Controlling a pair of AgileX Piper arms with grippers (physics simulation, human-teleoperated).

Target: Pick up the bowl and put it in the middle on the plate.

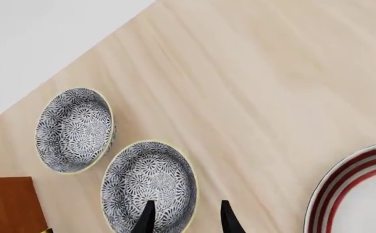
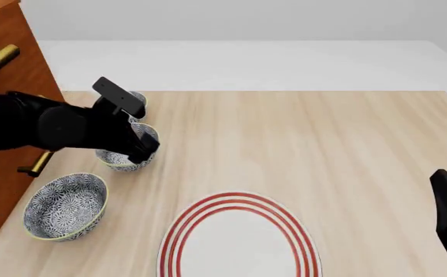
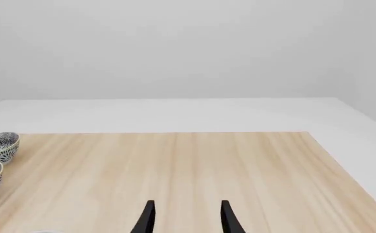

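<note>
Counting, bowls: three patterned bowls are seen along the left side of the surface [image 2: 301, 133] in the front view, in a row running from near to far.
Counting, plates: one plate [image 2: 239, 242] is seen, white with three red rings, at the near edge of the surface, partly cut off by the frame.
Counting, arms: two dark arms are seen, one from each side.
Nearest bowl: the near bowl [image 2: 66, 206] is set just beside the wooden cabinet [image 2: 8, 104], left of the plate and apart from it.
Right tool [image 3: 184, 218]: held low at the near right, over bare surface; its two fingers are seen parted with nothing between them.
Middle bowl: the bowl [image 2: 127, 156] is resting on the surface, well apart from the plate, partly covered by the left arm in the front view.
Left tool [image 1: 186, 218]: reached across from the left and held over the bowl; its fingers are parted, one over the bowl's inside and one just outside its rim, as the left wrist view shows. Nothing is gripped; whether the rim is touched cannot be told.
Farthest bowl: the far bowl [image 1: 75, 130] is set just beyond the middle one, close to it, near the surface's far left edge.
</note>
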